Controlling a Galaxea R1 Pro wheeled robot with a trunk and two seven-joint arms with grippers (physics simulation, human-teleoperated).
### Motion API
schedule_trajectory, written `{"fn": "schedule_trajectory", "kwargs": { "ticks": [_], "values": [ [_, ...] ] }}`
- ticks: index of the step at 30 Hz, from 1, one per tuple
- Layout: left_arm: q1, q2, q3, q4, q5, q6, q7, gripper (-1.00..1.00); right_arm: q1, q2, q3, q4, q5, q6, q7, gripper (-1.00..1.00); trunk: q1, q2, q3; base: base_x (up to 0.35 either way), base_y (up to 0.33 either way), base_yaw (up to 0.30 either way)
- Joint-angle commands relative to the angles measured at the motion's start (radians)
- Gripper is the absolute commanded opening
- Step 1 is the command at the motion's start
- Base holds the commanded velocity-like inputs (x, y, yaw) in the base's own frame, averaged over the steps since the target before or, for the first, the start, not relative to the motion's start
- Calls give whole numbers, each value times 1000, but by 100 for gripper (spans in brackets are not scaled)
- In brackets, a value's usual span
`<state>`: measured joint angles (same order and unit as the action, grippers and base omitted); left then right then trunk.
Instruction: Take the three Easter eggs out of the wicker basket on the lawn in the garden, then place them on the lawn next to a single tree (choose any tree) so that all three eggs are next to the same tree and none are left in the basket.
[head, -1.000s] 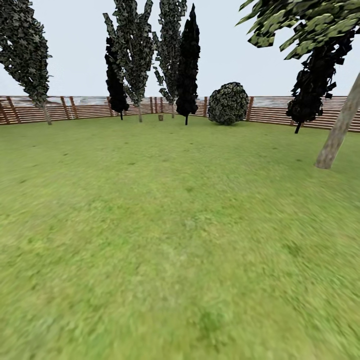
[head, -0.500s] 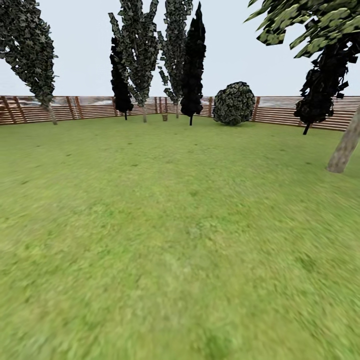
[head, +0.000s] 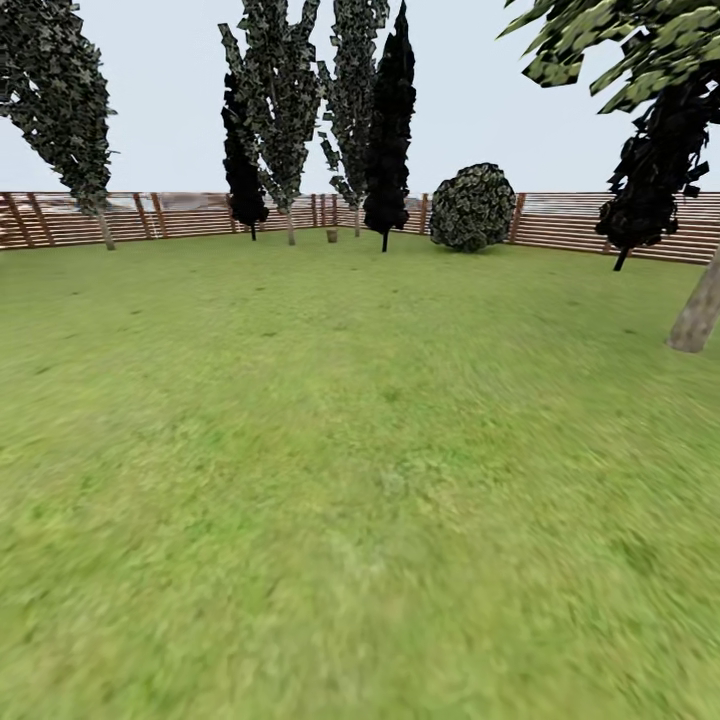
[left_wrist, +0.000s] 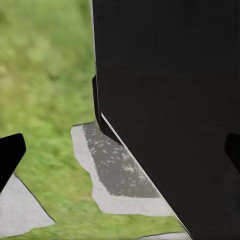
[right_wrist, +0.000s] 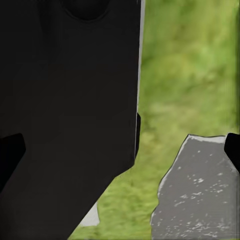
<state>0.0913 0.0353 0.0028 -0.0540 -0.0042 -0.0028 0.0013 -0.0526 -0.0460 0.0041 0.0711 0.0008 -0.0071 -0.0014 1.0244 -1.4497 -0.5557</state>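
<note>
Far across the lawn (head: 360, 480), at the foot of the brown slat fence (head: 60, 218), a small tan shape (head: 331, 236) stands on the grass between the pale-trunked tree (head: 282, 110) and the all-black tree (head: 388, 130); judging by colour and place it is probably the wicker basket, though it is too small to make out a handle or any eggs. Compared with a second ago the whole scene has slid rightward in the head view: the round bush (head: 473, 207) and the leaning trunk (head: 698, 310) sit closer to the right edge, so the robot's camera has turned left. Nothing in the garden itself has moved. That reads as the robot lining itself up on the basket, with the drive across the grass under way and all three egg pickups not yet begun.

Mottled green grass runs flat from the fence to the robot, under a pale grey sky.

Each wrist view shows dark robot body over grass and grey stone slabs (left_wrist: 117, 172) (right_wrist: 197, 190). The left gripper (left_wrist: 120, 150) and right gripper (right_wrist: 120, 150) show only black tips at the picture edges, standing well apart with nothing held between them, so both look spread.
</note>
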Motion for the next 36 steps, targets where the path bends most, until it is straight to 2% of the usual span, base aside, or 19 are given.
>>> {"fn": "schedule_trajectory", "kwargs": {
  "ticks": [1, 6, 19, 30, 36],
  "values": [
    [1, 0, 0, -2, 0, 0, 0, 100, -1, 0, -1, 2, -2, -1, 0, 100, 1, 0, -1, 330, 0, 179],
    [1, 0, 0, -2, 0, 0, 0, 100, -1, 0, 0, 2, -1, -1, -1, 100, 1, 0, -1, 330, 0, 181],
    [1, 0, 0, -2, 0, 0, 0, 100, -2, 0, 0, 2, 0, -1, 0, 100, 1, 0, -1, 330, 0, 24],
    [1, 0, 0, -2, 0, 0, 0, 100, -2, 0, -1, 2, -3, -1, 0, 100, 1, 0, -1, 330, 0, 216],
    [1, 0, 0, -2, 0, 0, 0, 100, -2, 0, 0, 2, 1, -2, 0, 100, 1, 0, -1, 330, 0, 45]
  ]
}}
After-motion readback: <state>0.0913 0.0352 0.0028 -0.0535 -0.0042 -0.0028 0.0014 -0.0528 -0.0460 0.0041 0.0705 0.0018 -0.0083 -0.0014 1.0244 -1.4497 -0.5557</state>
